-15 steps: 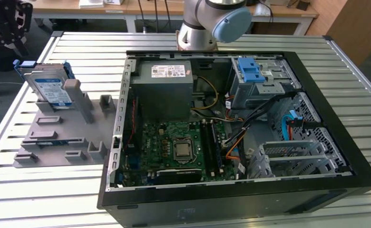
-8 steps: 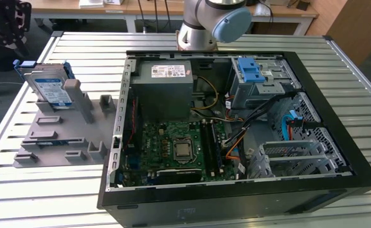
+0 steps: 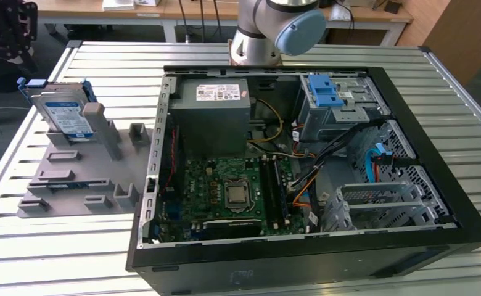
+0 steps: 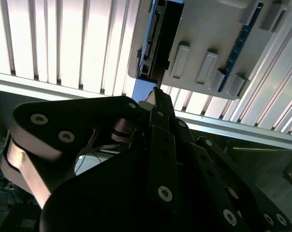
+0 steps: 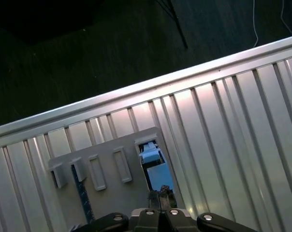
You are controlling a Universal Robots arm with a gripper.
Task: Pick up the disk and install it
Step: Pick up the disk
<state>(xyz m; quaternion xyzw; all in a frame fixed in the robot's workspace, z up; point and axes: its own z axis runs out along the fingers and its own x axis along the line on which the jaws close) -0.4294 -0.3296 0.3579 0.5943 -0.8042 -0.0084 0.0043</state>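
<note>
- slatted metal table (image 3: 60, 271) is closest to the lens in the exterior view; everything sits on it
- open black PC case (image 3: 306, 265) lies on its side, filling the middle and out past 3 o'clock; inside, the green motherboard (image 3: 232, 185) is dead centre, the grey power-supply box (image 3: 211, 117) sits at 11 o'clock and the blue latch (image 3: 327, 92) at 1 o'clock
- robot arm (image 3: 277, 28) stands at 12 o'clock, behind the case
- grey holder (image 3: 76, 185) lies flat at 9 o'clock, just beside the case
- disk (image 3: 66, 117) stands on edge in the holder's far end, around 10 o'clock, label towards the camera; not picked up yet; the first wrist view looks down on its blue-and-white top (image 5: 154, 166)
- gripper (image 4: 155, 92) hangs over that end of the holder in both wrist views (image 5: 160, 195); jaws look pinched together with nothing between them; I see no contact with the disk
</note>
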